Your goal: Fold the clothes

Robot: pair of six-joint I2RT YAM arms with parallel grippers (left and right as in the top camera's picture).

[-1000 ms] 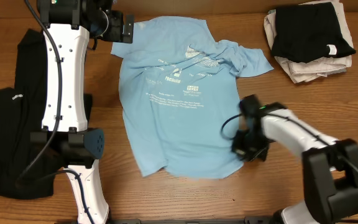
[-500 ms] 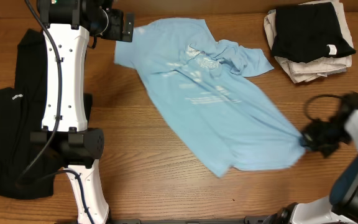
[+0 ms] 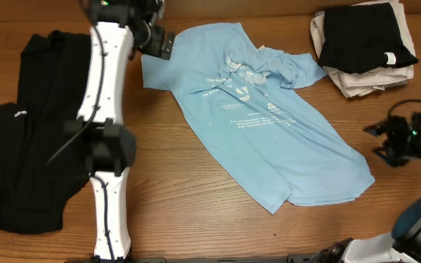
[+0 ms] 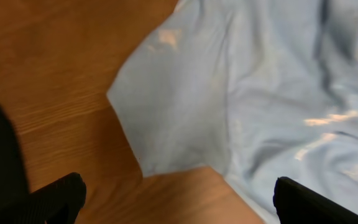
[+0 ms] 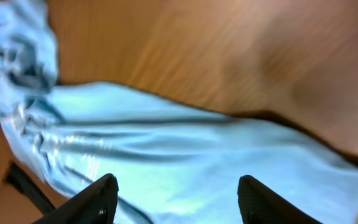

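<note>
**Shirt dragged askew; right gripper has let go**

Table (image 3: 196, 226): wood grain, smooth.

Shirt (image 3: 269, 139): light blue, soft cotton, white print up. A second ago it lay roughly square at centre. It now stretches diagonally from top centre to lower right. The collar end is bunched and the hem corner is rumpled. My reading: spreading is unfinished and no fold has begun.

Right gripper (image 3: 380, 142): it has released the hem it hauled. The jaws are parted and empty, just clear of the cloth.

Left gripper (image 3: 159, 42): spread wide and empty, above the sleeve.
</note>
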